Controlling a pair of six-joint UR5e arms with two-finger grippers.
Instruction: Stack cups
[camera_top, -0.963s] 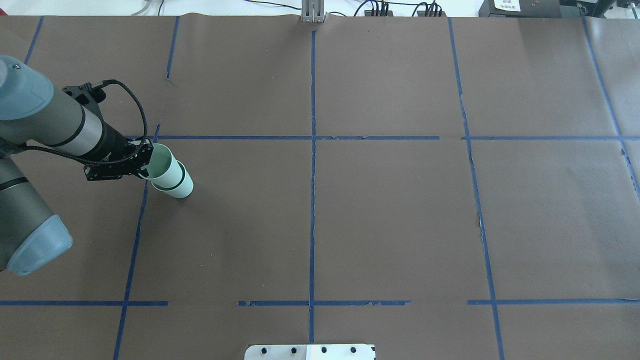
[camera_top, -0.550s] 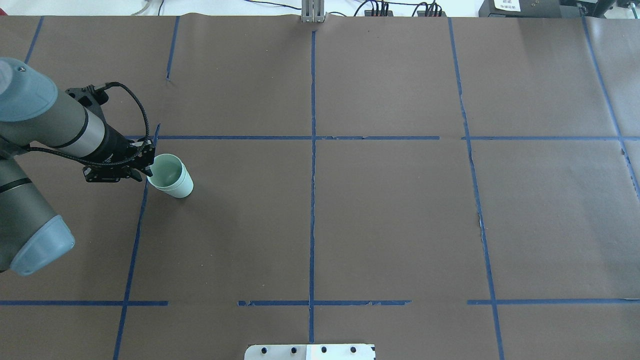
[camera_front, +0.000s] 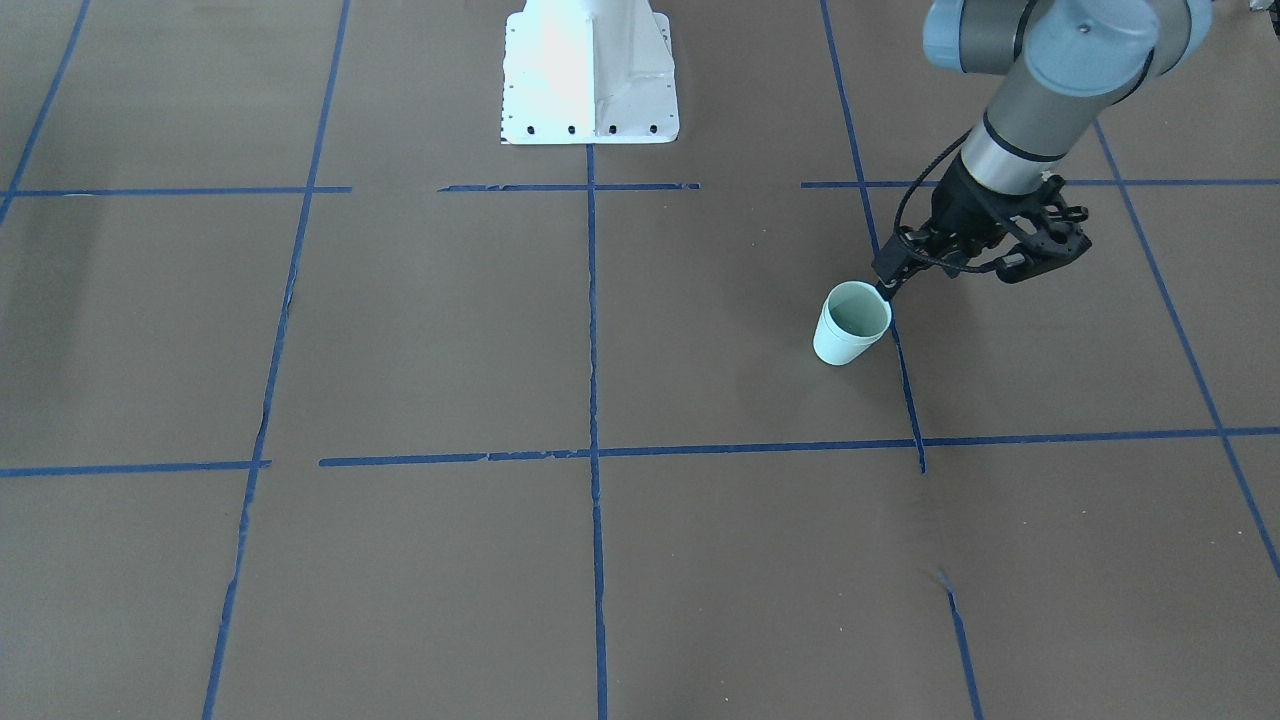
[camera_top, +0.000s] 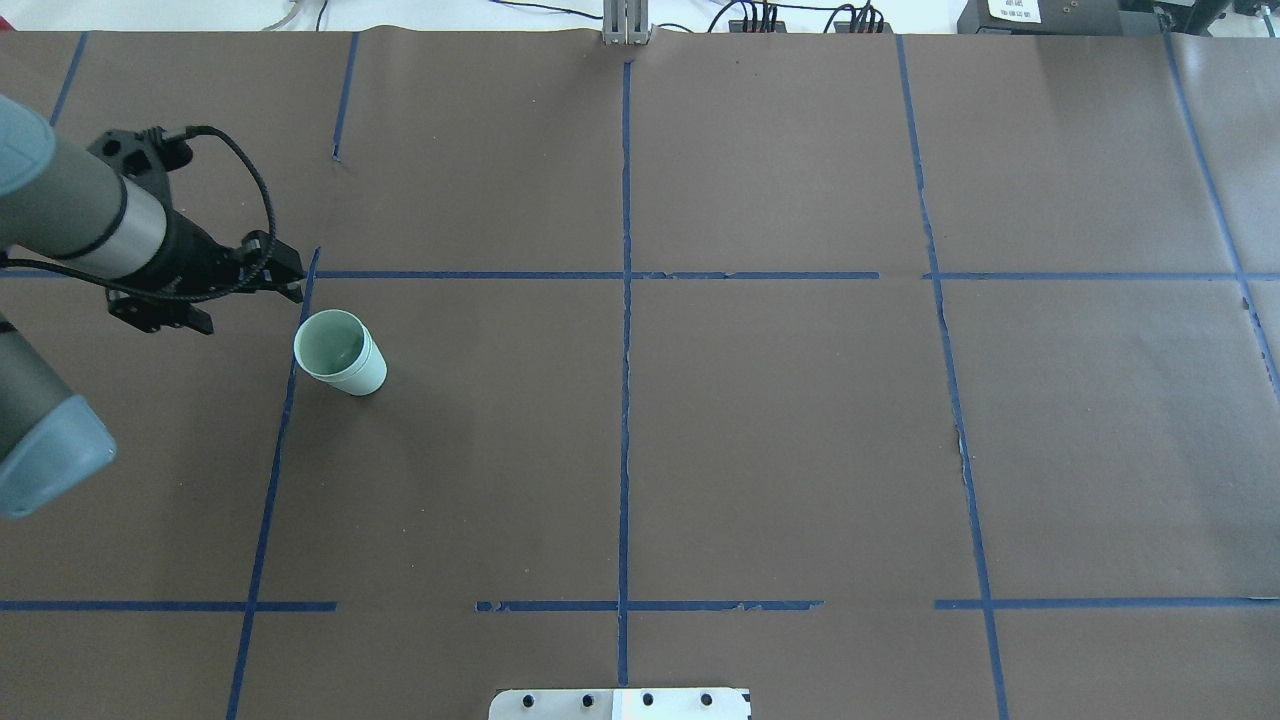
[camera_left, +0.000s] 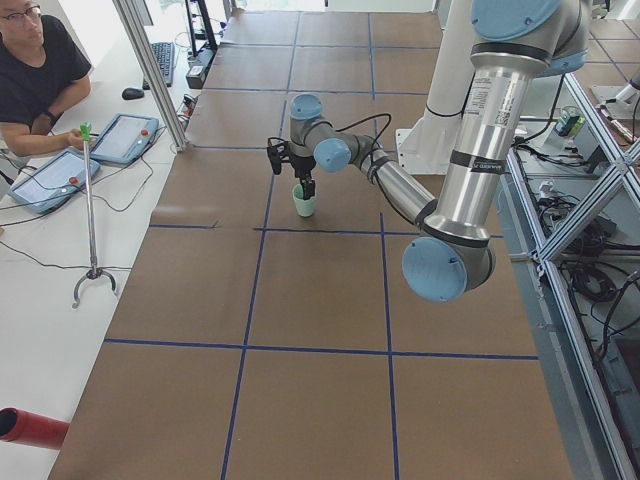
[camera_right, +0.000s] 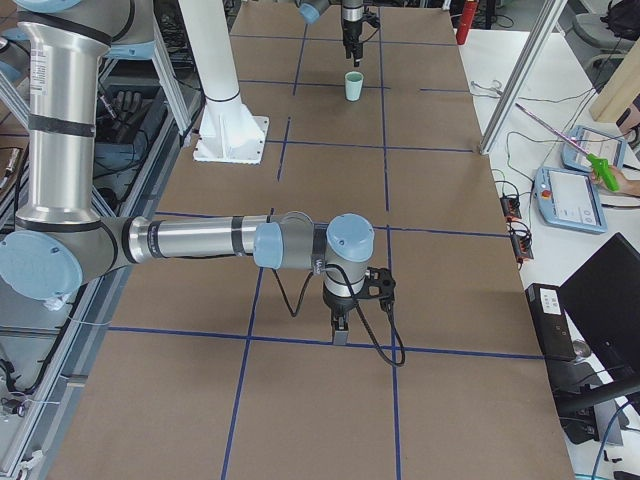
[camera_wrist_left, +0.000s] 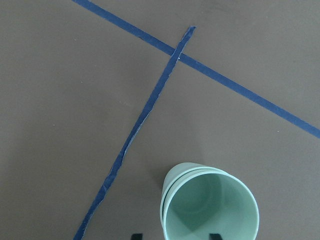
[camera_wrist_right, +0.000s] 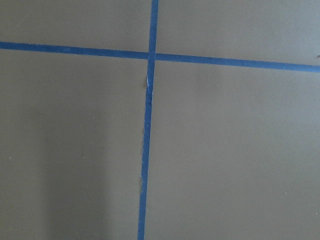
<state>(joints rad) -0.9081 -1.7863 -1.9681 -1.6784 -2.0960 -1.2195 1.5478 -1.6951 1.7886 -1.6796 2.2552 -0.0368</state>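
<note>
Mint-green cups (camera_top: 345, 360) sit nested on your table's left part, left gripper (camera_top: 288, 280) wide-jawed and empty above them; clip the rim and you topple them.

1. The table (camera_top: 780, 430) is covered with flat brown paper (camera_top: 450, 480).
2. Blue tape lines (camera_top: 625, 400) divide the paper into a grid of large rectangles; some strips are broken by gaps and some have ragged edges.
3. A white base plate (camera_front: 590, 70) with a row of bolt holes sits on the paper at the robot's side, centred on the middle tape line.
4. The cups (camera_top: 341, 352) — two pale mint-green ones, one nested inside the other — stand upright, mouths up, on the robot's left part of the table. They are just beside one tape strip, near where it meets a crossing strip.
</note>
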